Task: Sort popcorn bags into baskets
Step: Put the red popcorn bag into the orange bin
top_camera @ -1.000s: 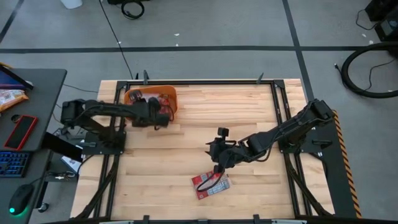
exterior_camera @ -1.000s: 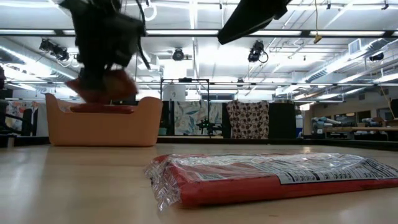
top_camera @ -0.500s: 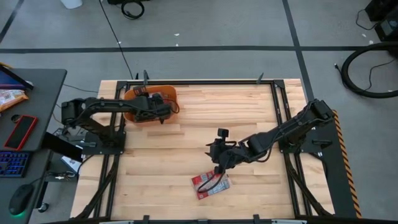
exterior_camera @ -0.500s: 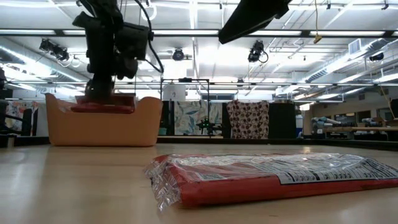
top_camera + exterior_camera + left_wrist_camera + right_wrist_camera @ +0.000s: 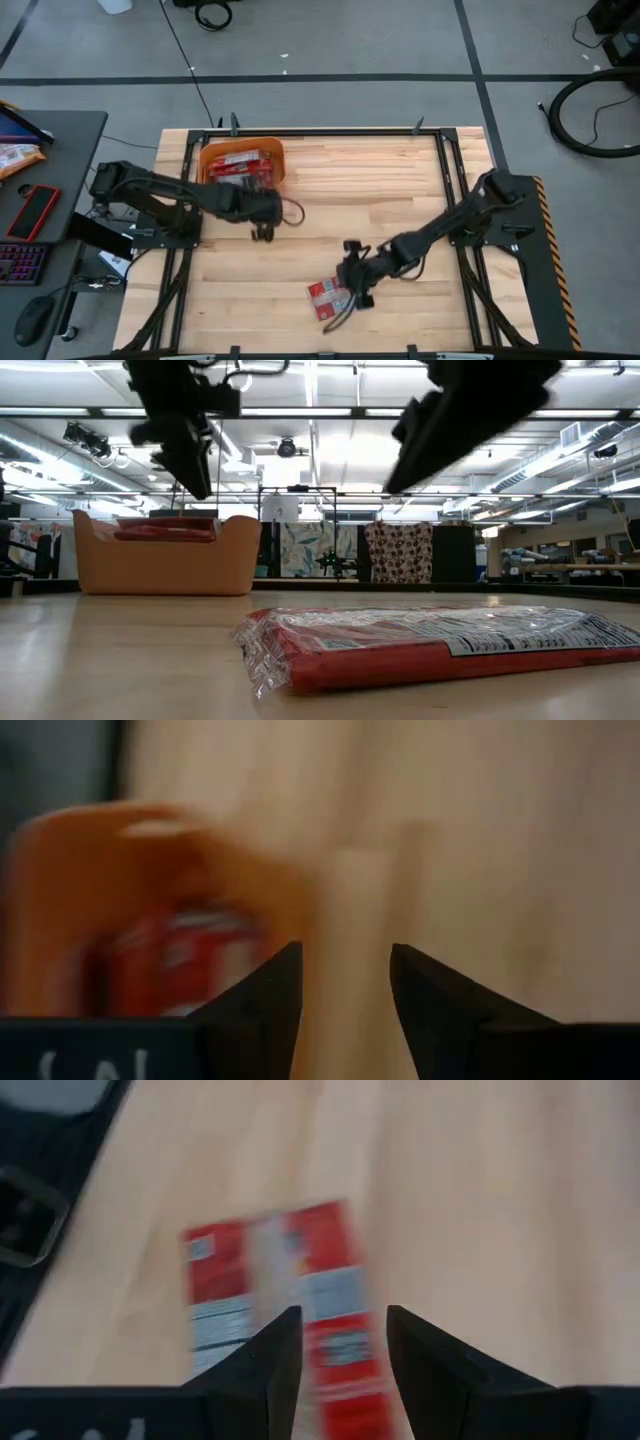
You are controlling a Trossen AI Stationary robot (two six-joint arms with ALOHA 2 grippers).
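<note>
Fingers of the right gripper [image 5: 342, 1342] stand apart with nothing between them, hanging just over the one popcorn bag [image 5: 328, 297] that lies loose on the desk [image 5: 400, 180], near its front edge. In the right wrist view the bag [image 5: 285, 1295] lies flat, label side up, beyond the gap between the fingers. This looks like the approach step of a pick: the next move calls for the right gripper [image 5: 352, 283] to come down, straddle an edge of the flat packet and close on it, which may be awkward since the bag lies flush on the wood and its wrapper looks slippery.

The left gripper [image 5: 262, 228] hangs over bare desk just in front of the orange basket [image 5: 280, 160], its fingers [image 5: 270, 990] apart and empty. The basket sits at the desk's far left corner with red popcorn bags [image 5: 238, 163] already in it.

How many bags the basket holds cannot be counted; they overlap, and the low view shows only their top edge above the rim [image 5: 165, 530]. The left wrist view is smeared, so the basket there is only an orange shape. In the low view both arms are dark silhouettes.
</note>
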